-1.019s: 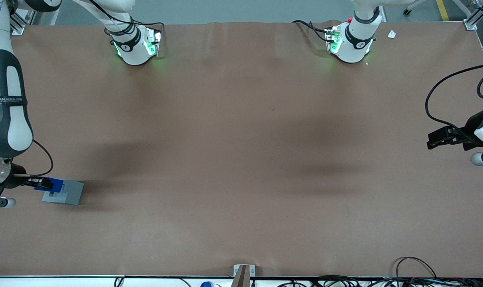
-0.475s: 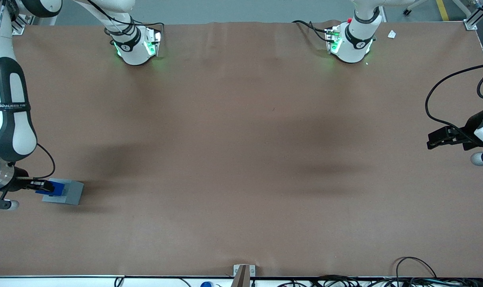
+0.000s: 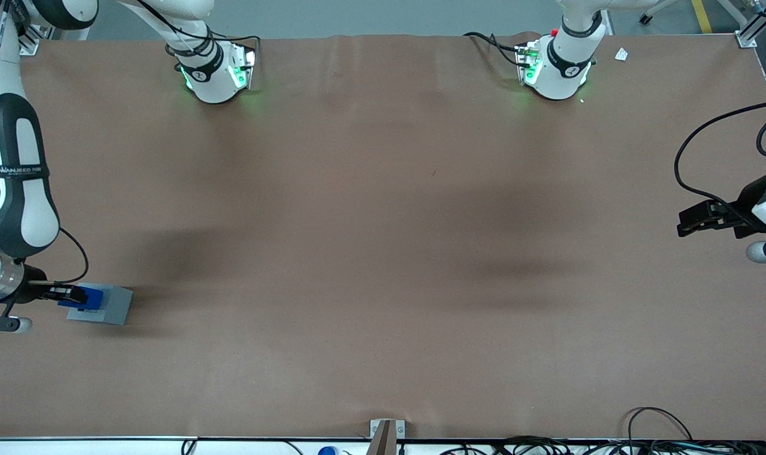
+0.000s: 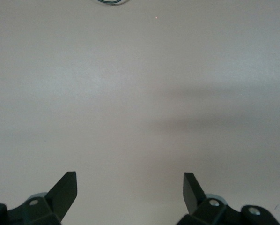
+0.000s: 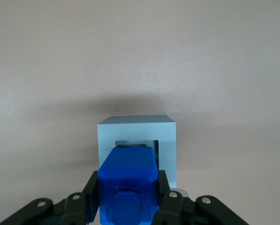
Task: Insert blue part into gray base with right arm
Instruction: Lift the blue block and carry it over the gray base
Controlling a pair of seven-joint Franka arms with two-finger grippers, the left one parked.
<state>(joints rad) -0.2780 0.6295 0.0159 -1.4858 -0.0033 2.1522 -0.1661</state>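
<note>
Clamping the blue part (image 5: 127,185) between its two black fingers (image 5: 169,208), the pincer (image 3: 73,295) is seen at the working arm's end of the worktop (image 3: 383,253), low over the gray base (image 3: 105,304). In the right wrist view the blue part is held directly above the gray base (image 5: 136,129), with its leading end overlapping the square socket (image 5: 137,143) in the lighter top face; whether the part has entered the socket or only hovers at its mouth cannot be told. In the front view the blue part (image 3: 87,297) is shown on top of the base, at the edge nearest the pincer, while the base itself rests flat on the brown worktop and casts a dark shadow beside it.

The pincer is carried by the right arm (image 3: 18,189), a white jointed arm with black sections. A lettered black band (image 3: 20,169) is wrapped around its forearm; white writing is visible on it, but only a few letters can be made out and the word cannot be read with certainty. A thin black cable (image 3: 78,253) is looped from the arm's wrist down toward the pincer
</note>
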